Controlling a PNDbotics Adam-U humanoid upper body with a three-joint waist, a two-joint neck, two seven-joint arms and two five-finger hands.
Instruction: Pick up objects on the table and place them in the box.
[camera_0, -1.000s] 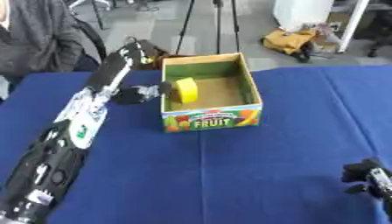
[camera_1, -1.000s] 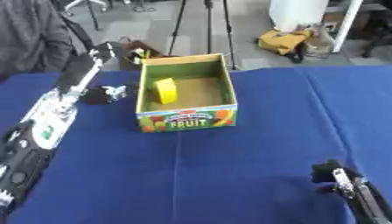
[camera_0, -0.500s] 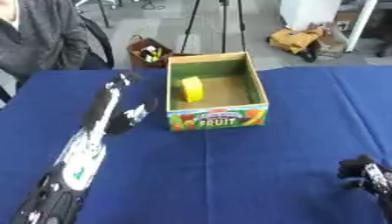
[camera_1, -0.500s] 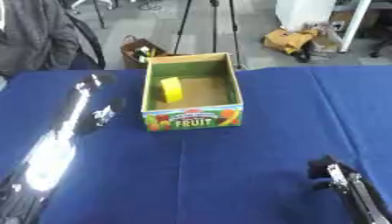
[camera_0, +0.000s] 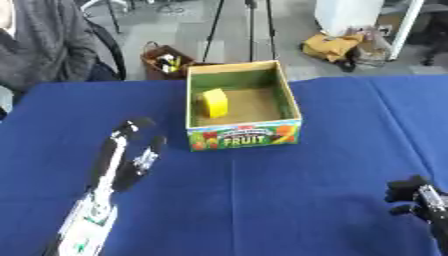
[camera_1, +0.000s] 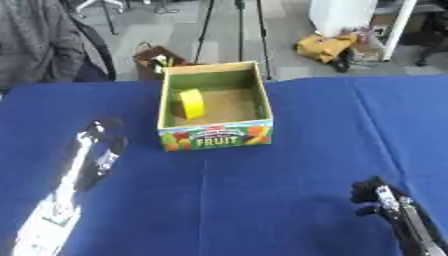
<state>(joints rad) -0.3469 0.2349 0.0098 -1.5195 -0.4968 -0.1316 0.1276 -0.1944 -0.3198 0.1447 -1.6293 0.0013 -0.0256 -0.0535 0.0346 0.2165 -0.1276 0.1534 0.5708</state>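
Box (camera_0: 245, 136) beside left robot hand (camera_0: 131, 150)

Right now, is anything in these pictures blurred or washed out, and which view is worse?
In both views the left hand and its arm are smeared by motion blur, more so in the right eye view, where the forearm washes out pale. The box with its yellow object reads soft but legible in the left eye view. The right hand looks fairly steady in the right eye view.

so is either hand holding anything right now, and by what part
Nothing is held. The left hand is above the blue table left of the box, fingers straight and empty. The right hand is curled at the lower right, also empty.
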